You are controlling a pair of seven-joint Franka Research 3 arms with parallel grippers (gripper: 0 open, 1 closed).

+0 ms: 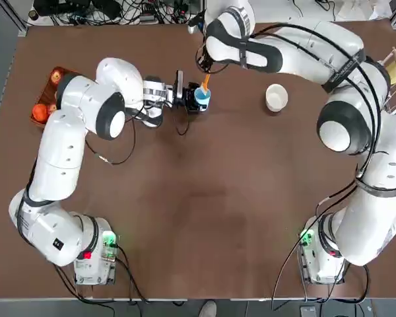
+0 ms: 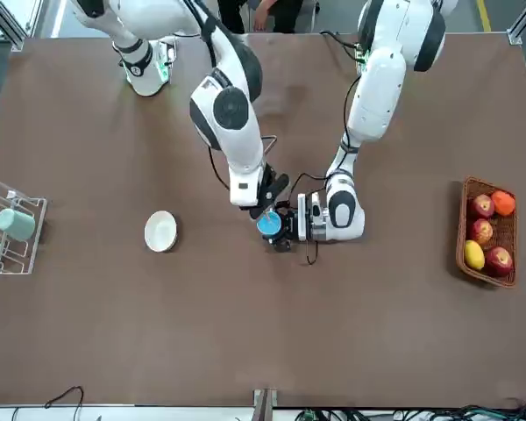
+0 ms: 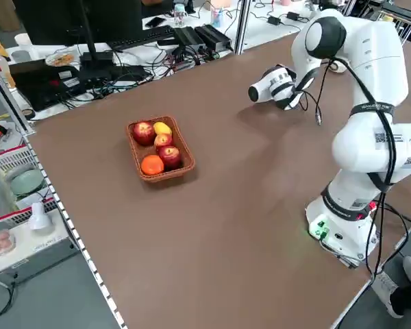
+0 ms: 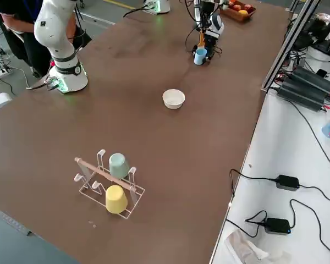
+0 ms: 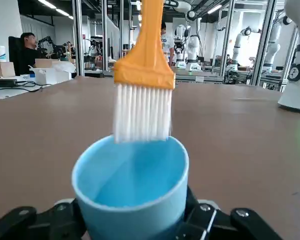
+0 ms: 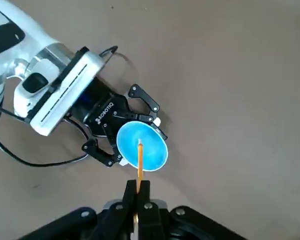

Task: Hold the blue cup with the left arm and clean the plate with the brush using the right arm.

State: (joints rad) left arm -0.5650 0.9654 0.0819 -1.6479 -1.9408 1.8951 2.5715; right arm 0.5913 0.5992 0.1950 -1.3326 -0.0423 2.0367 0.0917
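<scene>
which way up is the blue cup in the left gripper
Upright: in the left wrist view the blue cup shows its open mouth on top.

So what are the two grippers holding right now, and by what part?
The left gripper has the blue cup by its sides, below the rim; the right gripper pinches the orange brush by its handle, bristles at the cup's mouth.

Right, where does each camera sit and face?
Top: overhead, looking down on the table; both arms.
Front: across the table, facing the robot; both arms.
Left side: raised, diagonally down over the fruit basket; arm parts.
Right side: raised, diagonally down over the rack; arm parts.
Left wrist: on that wrist, facing left tool, gripping the blue cup.
Right wrist: on that wrist, facing right tool, pinching the brush; left arm beyond.
Shared: both wrist views show cup and brush.
</scene>
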